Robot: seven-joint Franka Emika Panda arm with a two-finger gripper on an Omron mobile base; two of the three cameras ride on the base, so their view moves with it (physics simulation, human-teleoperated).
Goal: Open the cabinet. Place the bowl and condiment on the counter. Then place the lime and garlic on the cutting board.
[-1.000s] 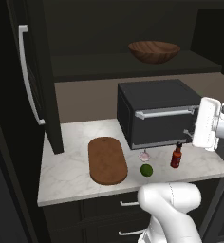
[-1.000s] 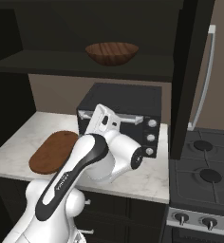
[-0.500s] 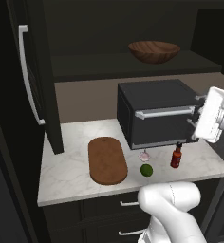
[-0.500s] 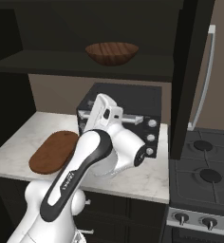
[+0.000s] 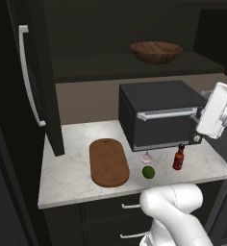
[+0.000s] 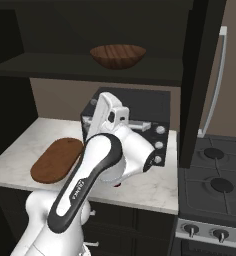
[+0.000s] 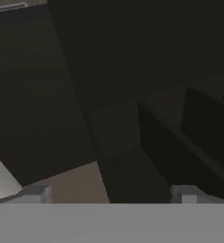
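- On my far left the cabinet [image 5: 38,96] stands open, its door swung out edge-on over the counter [image 5: 72,168]; I judge a wide arm swing could clip that door.
- The cutting board [image 5: 108,162] lies bare on the marble, nothing on it yet.
- The garlic [image 5: 146,157] sits just in front of the black oven [image 5: 158,115], with the lime [image 5: 148,172] just beside it toward the counter edge. Both are round, so a careless nudge could send the lime rolling off the front.
- The bowl [image 5: 156,52] rests on the open cabinet shelf above the oven; I can't see anything inside it. It is wide and shallow, so I expect a rim grasp, and a poor bite could tip it off the shelf onto the oven.
- The condiment [image 5: 178,158] stands upright on the counter, to the right of the lime. It is tall and narrow, so a passing elbow could topple it.
- My hand [image 5: 216,111] hangs at the right, level with the oven top, fingers spread wide with nothing between them.
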